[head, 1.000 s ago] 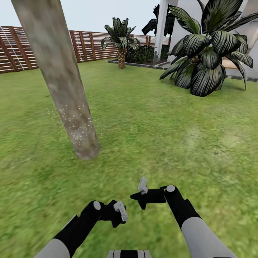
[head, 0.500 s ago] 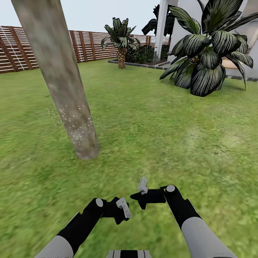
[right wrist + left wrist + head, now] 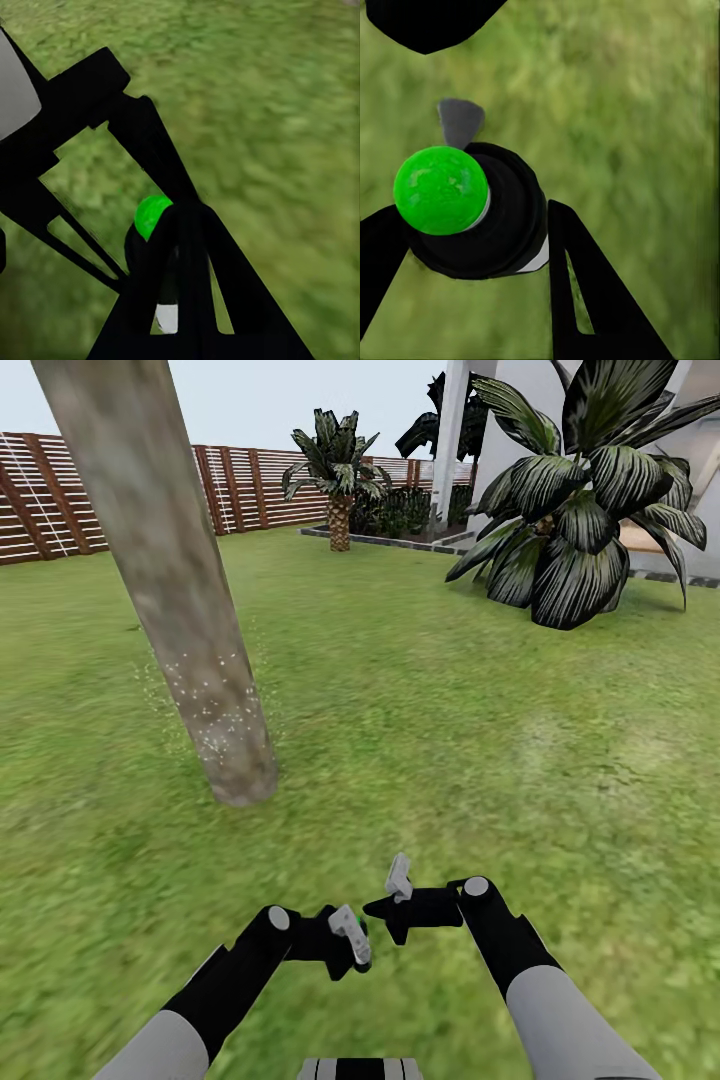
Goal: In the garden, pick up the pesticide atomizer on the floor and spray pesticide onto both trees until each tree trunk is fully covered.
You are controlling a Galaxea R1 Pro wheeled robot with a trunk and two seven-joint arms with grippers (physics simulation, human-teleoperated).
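The left gripper [image 3: 352, 938], bottom centre, is clamped on the pesticide atomizer [image 3: 472, 214]; I cannot tell how the right gripper's [image 3: 397, 885] jaws stand. The tree trunk [image 3: 170, 580], upper left, shows specks low down only (likely spray), so next comes aiming higher. Open lawn [image 3: 450, 740] runs back to the fence [image 3: 250, 485].

Even, bright daylight is rendered across the head view, with no distinct cast shadows laid on the lawn [image 3: 450, 690]. The grass texture is smeared and blurred toward the lower edge. The tree trunk [image 3: 170, 590] is stretched and tilted by wide-angle distortion. In both wrist views the grass is rendered soft and unfocused, and the black fingers [image 3: 585, 300] are shown as flat silhouettes.
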